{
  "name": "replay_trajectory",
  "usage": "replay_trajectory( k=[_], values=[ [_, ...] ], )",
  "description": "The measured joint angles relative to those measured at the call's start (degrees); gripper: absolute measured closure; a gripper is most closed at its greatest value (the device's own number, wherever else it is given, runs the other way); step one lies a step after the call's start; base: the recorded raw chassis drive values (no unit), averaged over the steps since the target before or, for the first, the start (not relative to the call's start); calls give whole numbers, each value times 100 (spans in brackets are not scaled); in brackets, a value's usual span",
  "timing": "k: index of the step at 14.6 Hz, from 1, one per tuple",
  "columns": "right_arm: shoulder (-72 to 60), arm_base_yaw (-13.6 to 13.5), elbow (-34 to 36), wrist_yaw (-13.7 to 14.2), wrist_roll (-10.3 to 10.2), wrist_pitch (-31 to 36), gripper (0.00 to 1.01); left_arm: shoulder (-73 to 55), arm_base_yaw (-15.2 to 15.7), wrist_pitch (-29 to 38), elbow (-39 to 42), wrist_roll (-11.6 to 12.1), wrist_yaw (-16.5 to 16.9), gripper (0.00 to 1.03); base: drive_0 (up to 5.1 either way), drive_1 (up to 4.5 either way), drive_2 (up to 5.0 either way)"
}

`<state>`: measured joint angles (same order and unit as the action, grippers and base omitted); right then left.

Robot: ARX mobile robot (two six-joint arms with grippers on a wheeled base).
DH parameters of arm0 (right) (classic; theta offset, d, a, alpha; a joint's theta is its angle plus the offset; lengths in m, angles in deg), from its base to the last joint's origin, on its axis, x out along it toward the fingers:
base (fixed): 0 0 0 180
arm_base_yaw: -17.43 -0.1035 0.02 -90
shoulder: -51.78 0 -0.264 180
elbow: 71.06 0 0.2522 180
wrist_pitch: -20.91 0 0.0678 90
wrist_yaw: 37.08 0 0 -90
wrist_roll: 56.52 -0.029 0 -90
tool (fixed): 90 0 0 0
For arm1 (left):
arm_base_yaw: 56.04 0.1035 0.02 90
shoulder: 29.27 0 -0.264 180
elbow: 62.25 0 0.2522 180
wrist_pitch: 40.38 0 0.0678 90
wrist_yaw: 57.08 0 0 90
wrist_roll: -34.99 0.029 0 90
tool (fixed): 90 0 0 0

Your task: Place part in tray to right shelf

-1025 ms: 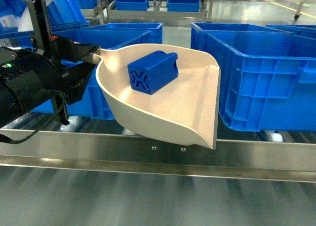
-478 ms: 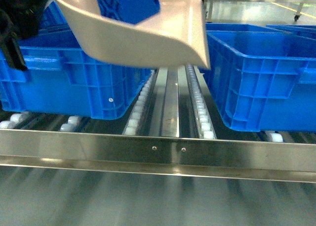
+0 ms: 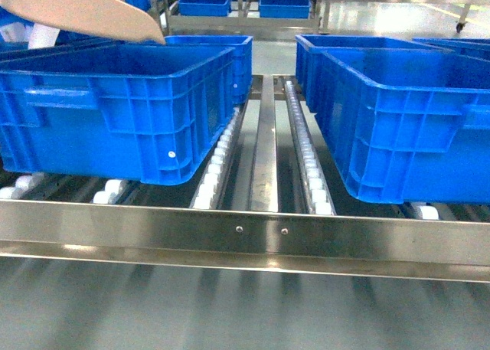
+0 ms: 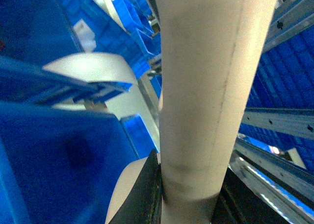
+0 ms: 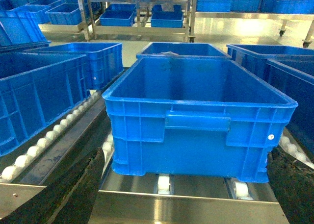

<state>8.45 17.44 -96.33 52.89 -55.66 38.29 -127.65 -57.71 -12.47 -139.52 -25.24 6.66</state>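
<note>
1. The tray (image 3: 84,9) shows in the head view only as a beige curved underside at the top left corner, raised above the rim of the left blue crate (image 3: 115,109). Its pointed edge reaches to the right, ending over the crate's far rim.
2. In the left wrist view the tray's handle (image 4: 211,87) fills the middle as a cream tube running lengthwise away from the camera, bottom to top, tilted slightly right.
3. The left hand (image 4: 189,204) is pressed onto the base of that handle; dark fingers (image 4: 144,194) sit against both sides of the tube.
4. The part is not visible in any view, so I cannot tell where it lies.
5. The right shelf (image 3: 245,235) has its flat steel front rail running across the head view, left to right, with roller lanes (image 3: 306,158) running away from it.
6. Between the left blue crate and the right blue crate (image 3: 406,120) an open lane of rollers and steel strip stays uncovered, from the front rail back toward the far crates.
7. In the right wrist view a blue crate (image 5: 198,118) sits square-on just behind the rail, with another crate to its left across a roller lane.
8. Only dark blurred edges of the right hand (image 5: 64,189) show at the bottom corners of that view; I cannot tell whether it is spread or closed.
</note>
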Motion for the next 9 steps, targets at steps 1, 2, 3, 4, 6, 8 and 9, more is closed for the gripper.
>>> replay_trajectory(
  k=[1,2,3,4,6,8,9],
  values=[
    [0,0,0,0,0,0,3,-190,0,0,-304,498,-267,86,0,0,0],
    [0,0,0,0,0,0,3,-380,0,-92,-551,946,-553,86,0,0,0],
    [0,0,0,0,0,0,3,-511,0,-111,-671,1379,-673,86,0,0,0],
    [0,0,0,0,-2,0,3,-566,0,-22,-688,1539,-649,86,0,0,0],
    [0,0,0,0,-2,0,3,-560,35,37,-719,1731,-588,86,0,0,0],
    [0,0,0,0,-2,0,3,-560,66,133,-719,1808,-514,86,0,0,0],
    [0,0,0,0,-2,0,3,-544,83,177,-719,1847,-490,86,0,0,0]
  ],
)
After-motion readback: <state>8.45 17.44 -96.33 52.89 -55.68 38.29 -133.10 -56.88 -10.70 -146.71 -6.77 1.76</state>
